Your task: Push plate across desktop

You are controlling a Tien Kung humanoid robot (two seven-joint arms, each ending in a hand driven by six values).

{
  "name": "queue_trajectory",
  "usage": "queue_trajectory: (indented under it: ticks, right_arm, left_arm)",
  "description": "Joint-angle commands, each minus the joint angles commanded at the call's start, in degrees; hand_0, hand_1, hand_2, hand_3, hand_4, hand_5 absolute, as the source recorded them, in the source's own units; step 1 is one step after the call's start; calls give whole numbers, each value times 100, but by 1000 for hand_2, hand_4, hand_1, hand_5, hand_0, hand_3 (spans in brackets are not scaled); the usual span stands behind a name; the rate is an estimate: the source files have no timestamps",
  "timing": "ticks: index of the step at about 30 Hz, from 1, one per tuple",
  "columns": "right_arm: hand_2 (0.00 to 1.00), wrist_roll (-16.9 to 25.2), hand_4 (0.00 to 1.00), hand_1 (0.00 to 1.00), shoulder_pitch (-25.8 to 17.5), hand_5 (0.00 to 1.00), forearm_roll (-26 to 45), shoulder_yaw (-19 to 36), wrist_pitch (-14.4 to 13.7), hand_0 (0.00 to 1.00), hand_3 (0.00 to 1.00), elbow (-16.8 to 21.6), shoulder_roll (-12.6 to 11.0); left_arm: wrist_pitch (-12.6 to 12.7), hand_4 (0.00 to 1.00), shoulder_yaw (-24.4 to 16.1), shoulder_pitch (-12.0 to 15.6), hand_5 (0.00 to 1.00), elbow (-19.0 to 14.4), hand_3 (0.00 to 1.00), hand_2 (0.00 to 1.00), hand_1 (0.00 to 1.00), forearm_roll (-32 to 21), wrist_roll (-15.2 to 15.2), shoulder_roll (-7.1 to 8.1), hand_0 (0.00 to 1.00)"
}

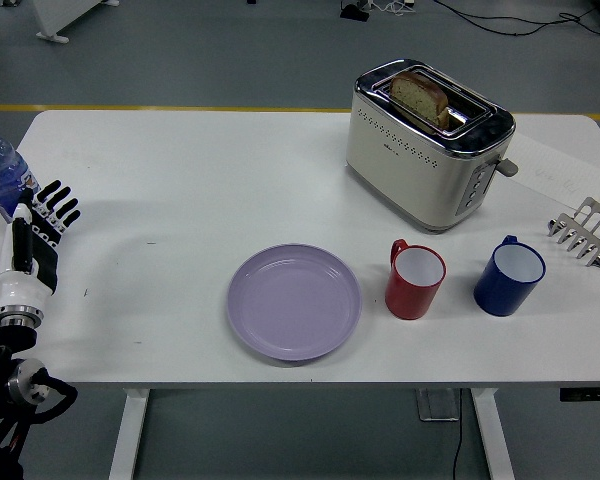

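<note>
I see my left hand (32,240) at the far left edge of the view, above the left end of the white worktop (230,170). Its fingers (58,205) are stretched out almost straight and slightly fanned, pointing away from me, and they hold nothing. The fingertips sit just in front of a water bottle (0,172) that stands at the worktop's left edge; I cannot tell whether they touch it. My right hand is out of view.

The plate (294,300) is well apart from my hand, to its right, lying flat near the worktop's near edge and roughly at mid-width. It is round, pale lilac, with a shallow raised rim, and it is empty.

Just right of the plate stands a red mug (415,280) with a white interior, its handle turned towards the plate. Further right is a blue mug (509,275). Behind them, towards the far side, a cream and chrome toaster (428,145) holds a slice of bread (421,95) in its slot. A small metal rack (582,232) sits at the right edge.
</note>
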Motion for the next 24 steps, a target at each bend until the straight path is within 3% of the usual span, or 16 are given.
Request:
queue_trajectory:
  ticks: [2, 7, 13, 19, 24]
  right_arm:
    - [656, -21, 536, 549, -21, 582, -56, 40, -7, 544, 682, -3, 4]
    - [656, -55, 536, 549, -64, 583, -137, 99, -23, 543, 681, -2, 11]
    - [657, -71, 536, 548, -100, 582, -175, 123, -30, 544, 680, -2, 11]
    - [655, -39, 535, 549, -121, 582, -128, 99, -25, 544, 680, -13, -3]
    - [651, -5, 533, 549, -107, 585, -82, 72, -22, 544, 679, -23, -18]
  left_arm:
    - [-198, 540, -243, 85, 998, -81, 718, 745, 740, 39, 334, 4, 731]
    - [-447, 549, -682, 298, 998, -336, 705, 727, 733, 125, 713, -77, 726]
    - [-486, 561, -1056, 534, 998, -561, 699, 732, 733, 71, 876, -318, 717]
    - [-532, 564, -1492, 757, 998, -814, 697, 731, 731, -22, 1043, -781, 701]
    - [-549, 569, -1604, 784, 998, -824, 697, 730, 730, -96, 1086, -847, 693]
